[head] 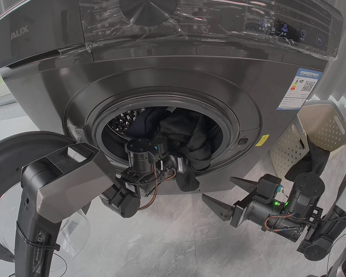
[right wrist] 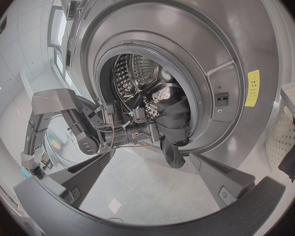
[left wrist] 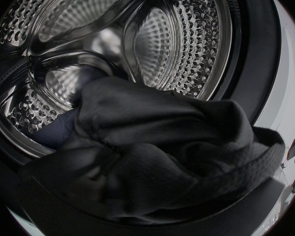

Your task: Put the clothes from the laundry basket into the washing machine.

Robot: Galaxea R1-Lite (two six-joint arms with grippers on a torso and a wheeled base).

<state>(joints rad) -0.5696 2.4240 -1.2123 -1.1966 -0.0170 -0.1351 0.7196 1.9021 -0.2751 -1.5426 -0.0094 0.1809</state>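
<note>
Right gripper (head: 217, 187): spread wide, holding nothing, hanging over the grey floor (head: 173, 243) just in front of the washing machine (head: 173, 70), below and right of its opening.

Left gripper (head: 179, 165): at the lower lip of the opening, buried in a black garment (head: 188, 143). Cannot tell whether it is spread or pinching the cloth.

Black garment: bunched across the lower part of the opening, resting on the door seal. One end hangs out over the rim and down the machine's front.

Behind it, a dark blue garment (left wrist: 55, 131) lies deeper in the steel drum (left wrist: 173, 49).

Round door (head: 11, 154): swung open on the left.

Laundry basket (head: 326, 124): cream, on the floor touching the machine's right side. Another dark garment (head: 309, 160) hangs over its near rim.
</note>
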